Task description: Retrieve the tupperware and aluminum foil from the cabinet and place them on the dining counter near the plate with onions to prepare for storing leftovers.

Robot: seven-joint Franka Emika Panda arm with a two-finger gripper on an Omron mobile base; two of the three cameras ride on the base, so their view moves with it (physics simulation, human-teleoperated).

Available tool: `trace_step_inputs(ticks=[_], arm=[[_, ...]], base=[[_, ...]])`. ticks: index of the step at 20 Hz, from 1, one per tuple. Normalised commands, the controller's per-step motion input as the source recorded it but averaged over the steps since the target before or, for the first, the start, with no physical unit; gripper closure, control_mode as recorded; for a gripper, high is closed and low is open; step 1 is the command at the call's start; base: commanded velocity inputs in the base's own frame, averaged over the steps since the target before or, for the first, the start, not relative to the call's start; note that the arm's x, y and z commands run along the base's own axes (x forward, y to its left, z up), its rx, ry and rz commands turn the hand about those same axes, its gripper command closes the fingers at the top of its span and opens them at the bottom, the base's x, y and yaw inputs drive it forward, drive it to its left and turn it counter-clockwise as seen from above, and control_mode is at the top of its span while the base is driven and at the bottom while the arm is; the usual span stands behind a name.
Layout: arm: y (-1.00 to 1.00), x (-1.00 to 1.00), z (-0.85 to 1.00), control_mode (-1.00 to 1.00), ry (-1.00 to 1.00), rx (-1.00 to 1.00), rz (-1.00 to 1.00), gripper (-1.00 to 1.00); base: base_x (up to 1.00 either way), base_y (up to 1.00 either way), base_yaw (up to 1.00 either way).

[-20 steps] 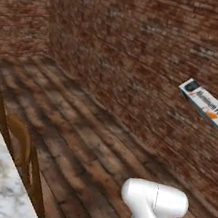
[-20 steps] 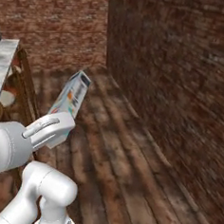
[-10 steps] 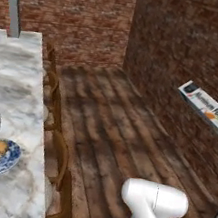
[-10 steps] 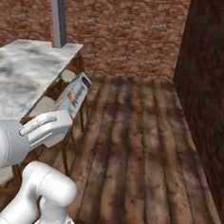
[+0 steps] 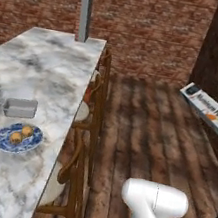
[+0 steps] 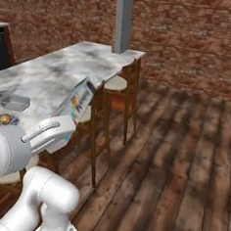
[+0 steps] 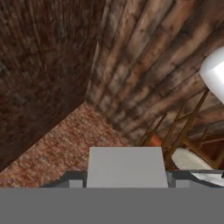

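Observation:
The aluminum foil point(image 5: 209, 112) is a long white carton held up in the air over the wooden floor, right of the dining counter point(image 5: 41, 73). My gripper point(image 6: 57, 130) is shut on its lower end, and the carton point(image 6: 79, 101) slants up from the hand. In the hand view its grey end point(image 7: 127, 166) sits between the two fingertips point(image 7: 71, 177). The tupperware point(image 5: 20, 107) stands on the marble top, just behind the blue plate with onions point(image 5: 18, 137). The cabinet's edge is in view at the top left of the right base view, beyond the counter.
Wooden stools point(image 5: 86, 122) line the counter's right edge, between it and the arm. A grey pillar point(image 5: 85, 8) rises from the counter's far end. Brick walls close the room behind, and open plank floor point(image 6: 183, 157) lies to the right.
The whole picture has swung: the base has turned, bringing the dining counter, plate and tupperware into view. The foil carton stays in my gripper as before.

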Motion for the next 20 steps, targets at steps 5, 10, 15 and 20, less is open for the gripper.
trace_step_inputs(ticks=[5, 10, 15, 20], arm=[[0.0, 0.0, 0.0, 1.0, 0.0, 0.0, 0.0, 1.0], [0.0, 0.0, 0.0, 1.0, 0.0, 0.0, 0.0, 1.0], [0.0, 0.0, 0.0, 1.0, 0.0, 0.0, 0.0, 1.0], [0.0, 0.0, 0.0, 1.0, 0.0, 0.0, 0.0, 1.0]], base=[[1.0, 0.0, 0.64], [1.0, 0.0, 0.64], [1.0, 0.0, 0.59], [1.0, 0.03, 0.5]])
